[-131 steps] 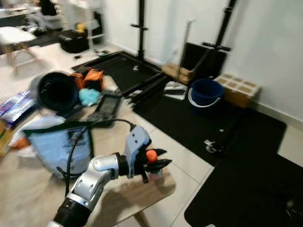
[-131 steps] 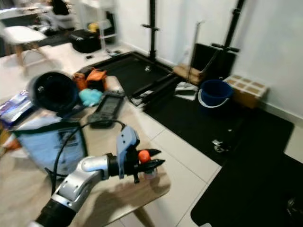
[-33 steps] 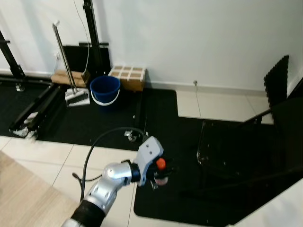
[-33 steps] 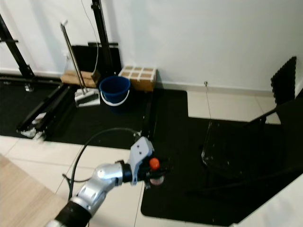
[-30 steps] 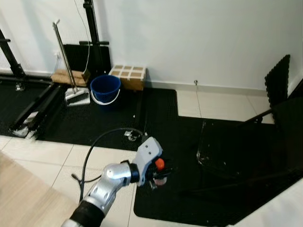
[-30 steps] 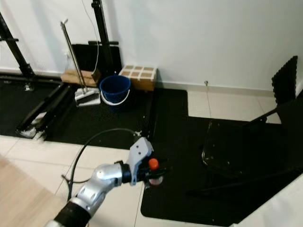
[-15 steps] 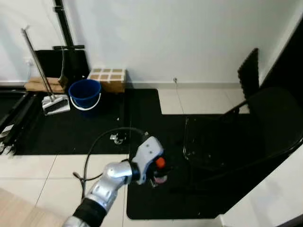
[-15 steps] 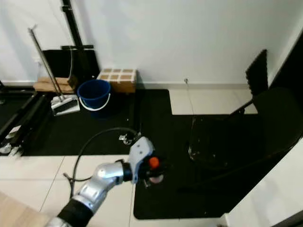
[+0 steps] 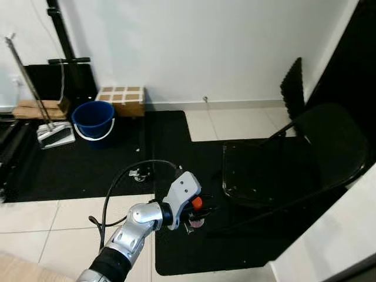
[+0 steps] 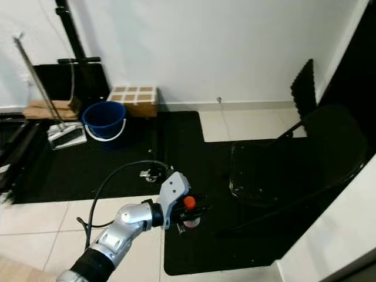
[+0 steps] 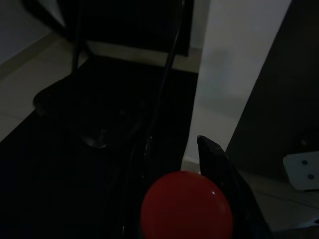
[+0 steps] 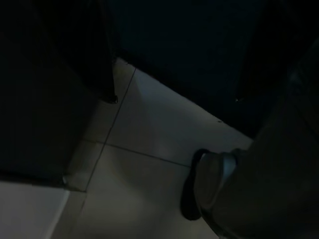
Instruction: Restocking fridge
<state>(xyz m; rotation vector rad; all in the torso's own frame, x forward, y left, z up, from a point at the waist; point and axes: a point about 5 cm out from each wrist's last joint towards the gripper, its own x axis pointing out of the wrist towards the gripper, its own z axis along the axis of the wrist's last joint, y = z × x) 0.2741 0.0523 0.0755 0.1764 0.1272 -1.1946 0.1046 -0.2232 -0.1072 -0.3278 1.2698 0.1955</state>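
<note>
My left gripper (image 9: 198,214) is held out low in front of me, over the edge of a black floor mat (image 9: 194,247), and is shut on a small bottle with an orange-red cap (image 9: 197,202). In the left wrist view the round red cap (image 11: 187,206) sits between the two black fingers (image 11: 219,164), with a black chair beyond it. The right wrist view is very dark: pale floor tiles (image 12: 149,164) and what looks like a person's foot (image 12: 212,181), with the right arm hanging idle.
A black folding chair (image 9: 282,170) stands just right of the gripper. A blue bucket (image 9: 92,117), a cardboard box (image 9: 120,100) and a dustpan (image 9: 56,134) sit by the white wall. A white surface (image 9: 329,247) fills the lower right corner.
The camera has swung to the right: the table has all but left the picture, the bucket has slid left and the chair has come in. The left gripper still holds the bottle.
</note>
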